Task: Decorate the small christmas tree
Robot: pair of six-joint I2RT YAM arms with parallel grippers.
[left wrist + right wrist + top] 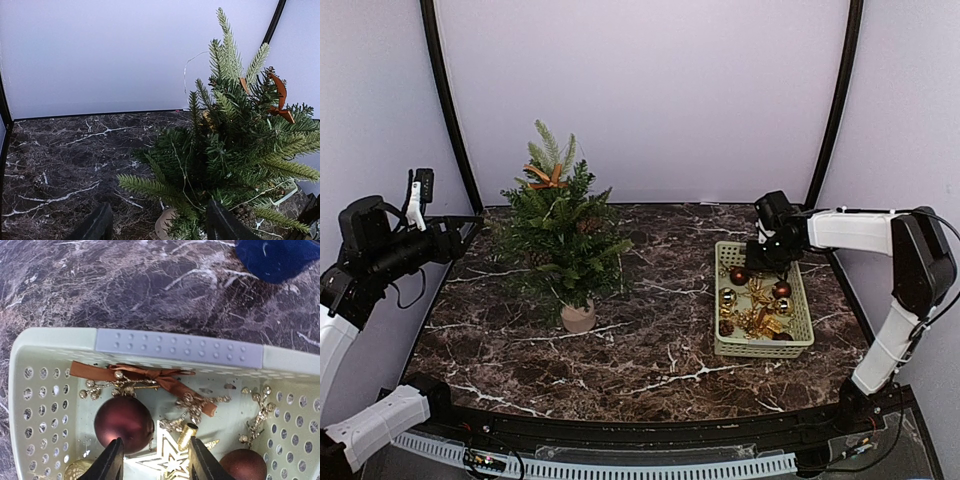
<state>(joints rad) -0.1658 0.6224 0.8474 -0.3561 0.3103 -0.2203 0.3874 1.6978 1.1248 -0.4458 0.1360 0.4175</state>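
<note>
Hovering over the basket (718, 300), the right gripper (155, 462) is spread, empty. This seems the picking step; next it must close on the star's gold stem. The small christmas tree (565, 235) stands at the basket's nine o'clock.

The small christmas tree (563, 235) stands in its pot (578, 318) on the left half of the counter (660, 350). A basket (763, 351) sits well apart from it on the right half, with a ball (123, 424), a star (167, 455) and a ribbon bow (150, 375) among the things inside. The left hand (157, 227) hangs left of the tree, near its branches. The right hand (156, 460) hangs over the basket's far end, above the ball and the star.
</note>
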